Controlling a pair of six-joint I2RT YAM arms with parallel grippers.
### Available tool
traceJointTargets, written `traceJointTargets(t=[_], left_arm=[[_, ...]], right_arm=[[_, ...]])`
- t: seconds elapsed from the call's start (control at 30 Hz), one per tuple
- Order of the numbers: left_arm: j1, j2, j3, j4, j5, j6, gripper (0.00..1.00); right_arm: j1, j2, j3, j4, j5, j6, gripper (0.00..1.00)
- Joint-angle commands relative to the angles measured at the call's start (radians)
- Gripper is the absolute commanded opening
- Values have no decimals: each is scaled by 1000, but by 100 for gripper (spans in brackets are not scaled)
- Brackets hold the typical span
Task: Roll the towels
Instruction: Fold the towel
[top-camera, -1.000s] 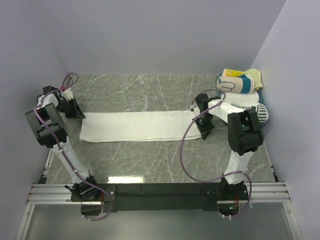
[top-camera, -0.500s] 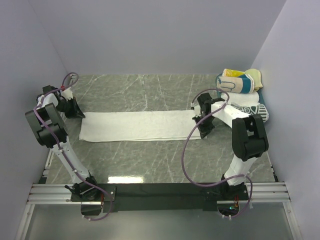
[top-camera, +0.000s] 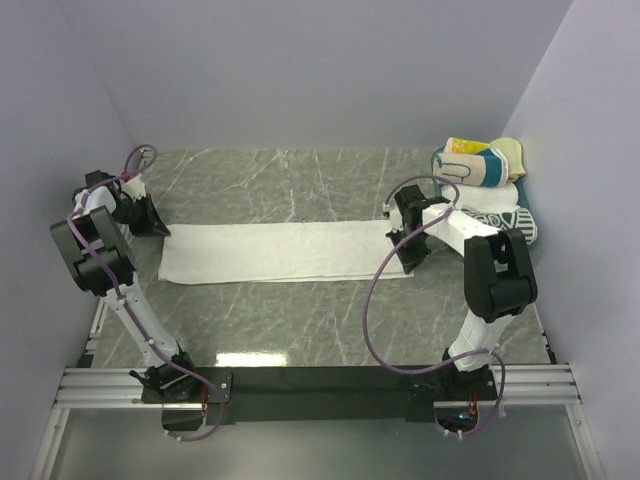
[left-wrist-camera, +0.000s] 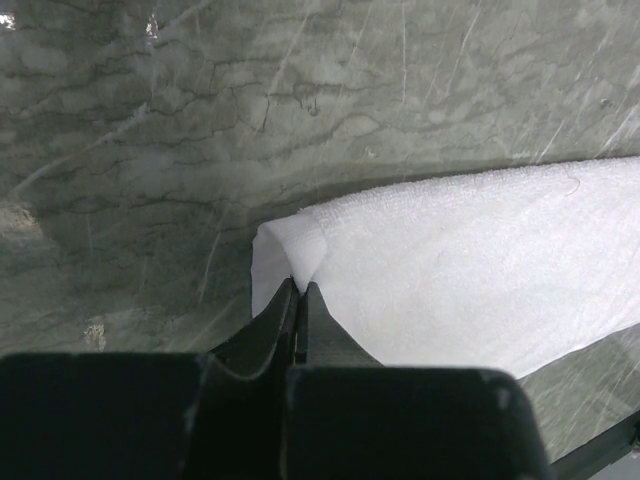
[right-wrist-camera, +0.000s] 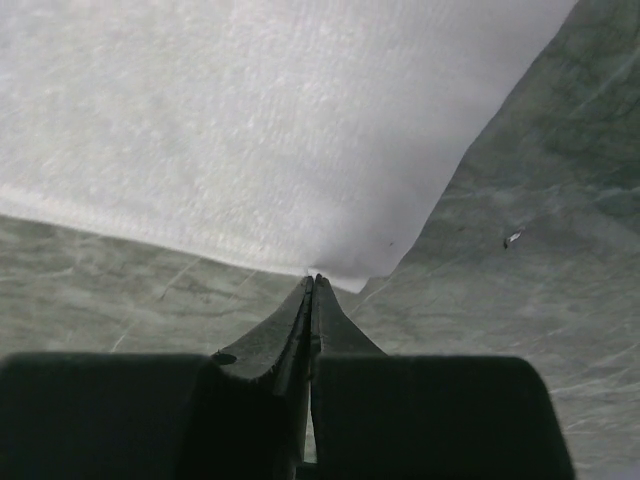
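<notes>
Presently, we find the white towel (top-camera: 280, 252) flat on the counter (top-camera: 300, 190), its long axis running arm to arm. The left pincer (left-wrist-camera: 300, 292) pinches the towel's far left corner. The right pincer (right-wrist-camera: 313, 288) is pressed together at its near right corner; whether it holds cloth, we cannot tell. We judge the roll must run along the towel's length, with each arm at one end.

From above the near edge, my overhead camera takes in the whole table (top-camera: 300, 190). Each wrist camera peers closely at one end of the white towel (top-camera: 270, 252), which all three views share.
</notes>
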Motion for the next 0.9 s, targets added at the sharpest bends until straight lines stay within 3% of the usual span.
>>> traceJointTargets(t=[0.0,0.37,0.87], left_arm=[[-2,9,39,-6,25,15,1],[-2,10,43,0,14,9,1],[-2,64,183,-43,-25,5,1]], right_arm=[[3,34,9,51,66,15,3],[2,64,-54,97,183,-5,2],[2,67,-93,114,249,-20,2]])
